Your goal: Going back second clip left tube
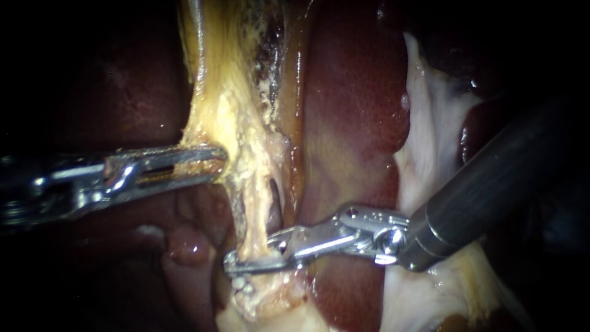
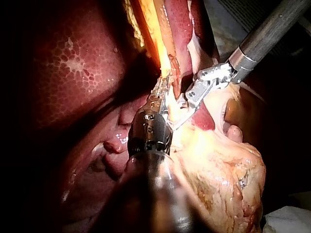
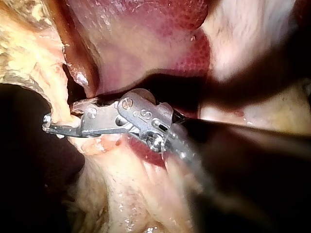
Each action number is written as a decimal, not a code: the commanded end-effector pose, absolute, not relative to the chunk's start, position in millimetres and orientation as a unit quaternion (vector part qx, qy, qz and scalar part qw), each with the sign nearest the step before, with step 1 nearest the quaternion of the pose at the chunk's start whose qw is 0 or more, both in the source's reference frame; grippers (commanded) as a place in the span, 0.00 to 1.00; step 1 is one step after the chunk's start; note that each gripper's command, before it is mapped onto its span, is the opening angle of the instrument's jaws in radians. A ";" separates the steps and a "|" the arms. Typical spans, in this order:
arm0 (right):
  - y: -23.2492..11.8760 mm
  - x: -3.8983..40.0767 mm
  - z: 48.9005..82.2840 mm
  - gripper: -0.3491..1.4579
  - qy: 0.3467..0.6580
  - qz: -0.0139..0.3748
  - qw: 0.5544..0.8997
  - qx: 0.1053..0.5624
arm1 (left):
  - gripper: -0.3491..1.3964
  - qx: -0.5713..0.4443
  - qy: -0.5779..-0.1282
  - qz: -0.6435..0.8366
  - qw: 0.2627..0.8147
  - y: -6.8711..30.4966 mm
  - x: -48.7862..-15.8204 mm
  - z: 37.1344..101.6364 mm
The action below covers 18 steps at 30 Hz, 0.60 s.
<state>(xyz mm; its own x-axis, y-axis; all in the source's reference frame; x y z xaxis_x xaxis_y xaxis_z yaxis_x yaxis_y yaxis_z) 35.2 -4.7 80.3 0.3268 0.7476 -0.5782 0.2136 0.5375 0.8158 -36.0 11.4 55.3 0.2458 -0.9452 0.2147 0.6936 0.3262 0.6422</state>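
Straddling the left tube (image 1: 249,221) with right instrument (image 1: 249,253): jaws apart, tube in the gap. Clamping yellow tissue (image 1: 221,110) just left of the tube with left instrument (image 1: 212,163), jaws closed on it. Can't make out a clip on the tube. Likely step: backing right instrument off. Keep jaws apart, pull straight back along the shaft, away from the tube, no snagging it, no scraping liver (image 1: 356,92) right of it. Hold left traction steady.

Left instrument (image 1: 212,165) — shaft blurred, cut by edge
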 end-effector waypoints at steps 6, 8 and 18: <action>-3.7 34.3 80.0 0.00 0.522 0.223 0.703 0.428 | 0.00 0.214 -0.294 -0.539 0.760 11.4 -35.9 55.2; -3.4 34.0 79.8 0.00 0.520 0.226 0.705 0.425 | 0.00 0.214 -0.294 -0.539 0.760 11.4 -35.9 55.2; -3.2 33.6 79.4 0.47 0.512 0.248 0.720 0.397 | 0.00 0.214 -0.294 -0.539 0.760 11.4 -35.7 55.3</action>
<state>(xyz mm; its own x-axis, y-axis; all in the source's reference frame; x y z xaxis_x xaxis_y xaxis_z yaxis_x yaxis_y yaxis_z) 33.4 -3.3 79.4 0.3511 0.7665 -0.5377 0.0410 0.5611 0.8267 -35.7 11.4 55.3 0.2460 -0.9450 0.2157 0.6940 0.3271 0.6414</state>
